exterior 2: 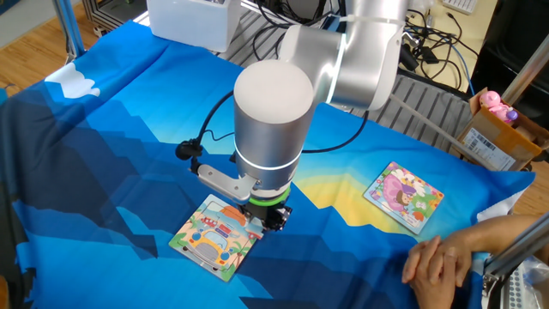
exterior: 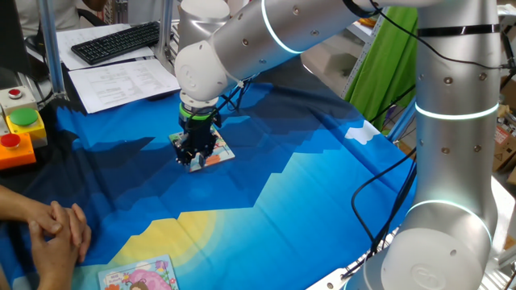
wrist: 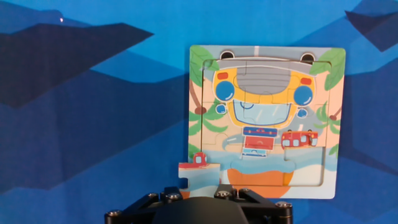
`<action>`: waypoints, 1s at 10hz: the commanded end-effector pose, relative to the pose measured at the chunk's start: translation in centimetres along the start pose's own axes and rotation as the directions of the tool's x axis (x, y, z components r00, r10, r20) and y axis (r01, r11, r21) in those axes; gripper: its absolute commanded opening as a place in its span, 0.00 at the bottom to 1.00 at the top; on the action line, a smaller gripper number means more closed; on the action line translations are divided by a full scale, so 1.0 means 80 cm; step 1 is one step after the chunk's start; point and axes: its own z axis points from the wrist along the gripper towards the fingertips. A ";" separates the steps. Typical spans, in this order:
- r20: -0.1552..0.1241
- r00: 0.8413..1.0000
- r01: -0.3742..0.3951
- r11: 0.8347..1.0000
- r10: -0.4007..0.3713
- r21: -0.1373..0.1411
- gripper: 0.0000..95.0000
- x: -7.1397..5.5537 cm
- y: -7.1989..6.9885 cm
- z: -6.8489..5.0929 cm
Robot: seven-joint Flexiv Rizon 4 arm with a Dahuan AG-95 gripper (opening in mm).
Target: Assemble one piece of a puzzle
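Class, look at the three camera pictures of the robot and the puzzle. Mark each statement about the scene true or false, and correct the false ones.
1. The puzzle lies on a blue cloth. True.
2. One loose piece sticks out past the puzzle's lower left corner. True.
3. The hand is over the pink picture board. False: it is at the puzzle.
4. A person's hands grip the puzzle. False: they rest clasped at the table edge.
5. A keyboard sits behind the cloth. True.

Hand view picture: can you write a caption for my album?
Above the gripper, a loose piece sits at the bus puzzle's bottom-left corner.
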 end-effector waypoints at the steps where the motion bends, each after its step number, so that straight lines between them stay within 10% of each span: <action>1: -0.012 1.000 0.004 1.000 -0.004 -0.003 0.00 -0.003 -0.010 -0.011; 10: -0.007 1.000 0.011 1.000 -0.011 0.003 0.00 -0.032 -0.091 -0.025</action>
